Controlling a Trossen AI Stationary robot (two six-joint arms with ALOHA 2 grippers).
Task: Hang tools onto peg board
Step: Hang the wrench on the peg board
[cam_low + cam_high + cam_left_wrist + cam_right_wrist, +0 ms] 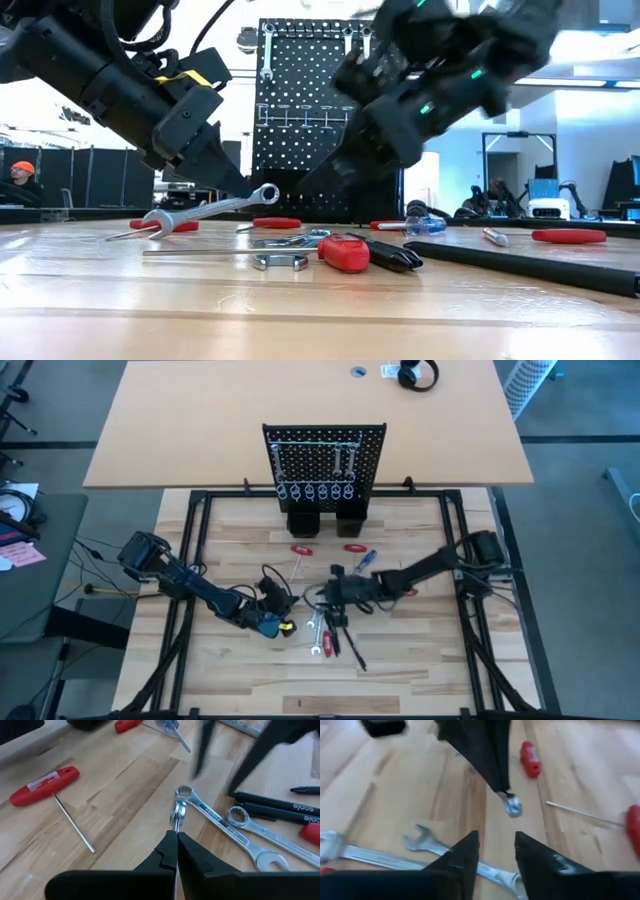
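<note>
Item: left gripper point(176, 836), fingers pinched narrow on a silver combination wrench point(205, 211), held by one end just above the table point(420, 670); the low view shows the wrench clear of the wood, long axis near level, ring end toward the right gripper. Item: right gripper point(496, 851), fingers parted by a narrow gap, empty, facing the left gripper at close range; the held wrench's ring end sits just ahead of its fingertips, between the two arms. Item: peg board point(323, 455), upright at the far table edge, well beyond both grippers, silver ring hooks point(313, 491) in a row across it. Item: loose tools beside the grippers: second wrench point(250, 832) flat just under the held one, red T-handle driver point(47, 782), blue-handled screwdriver point(364, 558), black stick tools point(280, 805). Judgement: a handover seems likely; the right gripper is nearer the free ring end, and the wrench's axis points toward it.
</note>
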